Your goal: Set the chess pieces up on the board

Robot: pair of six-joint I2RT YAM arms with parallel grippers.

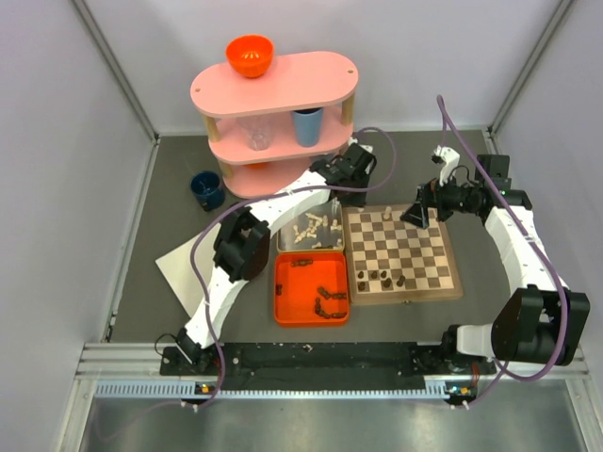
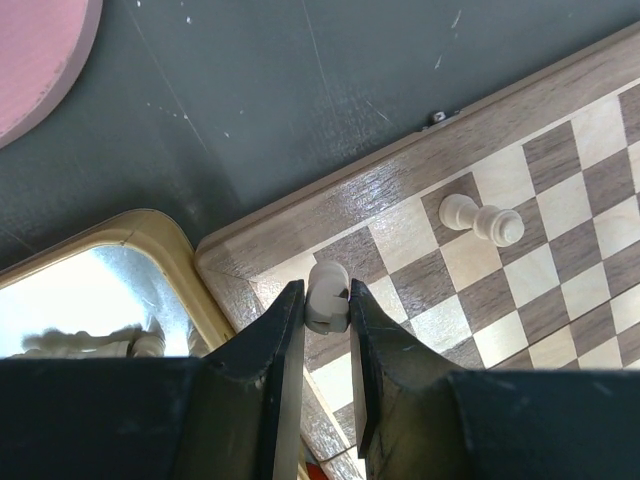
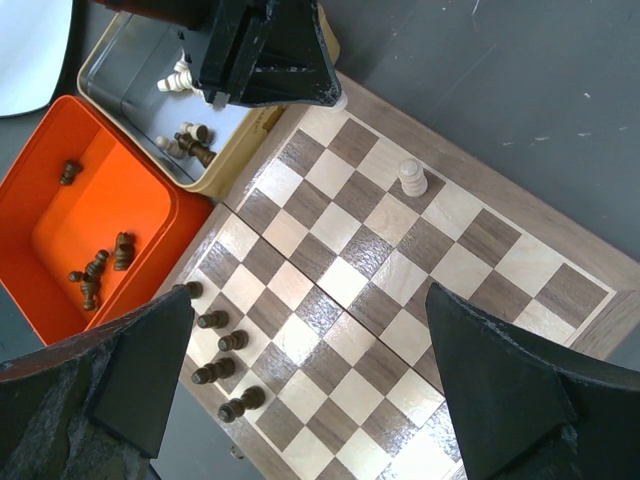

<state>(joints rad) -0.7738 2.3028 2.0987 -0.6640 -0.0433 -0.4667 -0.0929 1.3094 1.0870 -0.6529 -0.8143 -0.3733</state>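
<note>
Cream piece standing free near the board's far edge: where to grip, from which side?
Probably the narrow neck of the cream piece, under its round head, coming straight down from above. It stands upright, nothing crowds it, and its base flares wider.

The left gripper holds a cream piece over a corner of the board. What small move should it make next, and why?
Probably lower it straight down onto the corner square. The left gripper is shut on the cream piece just above a corner of the board, and no other piece shows there.

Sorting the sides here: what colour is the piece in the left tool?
The piece is pale cream, clearest in the left wrist view.
</note>
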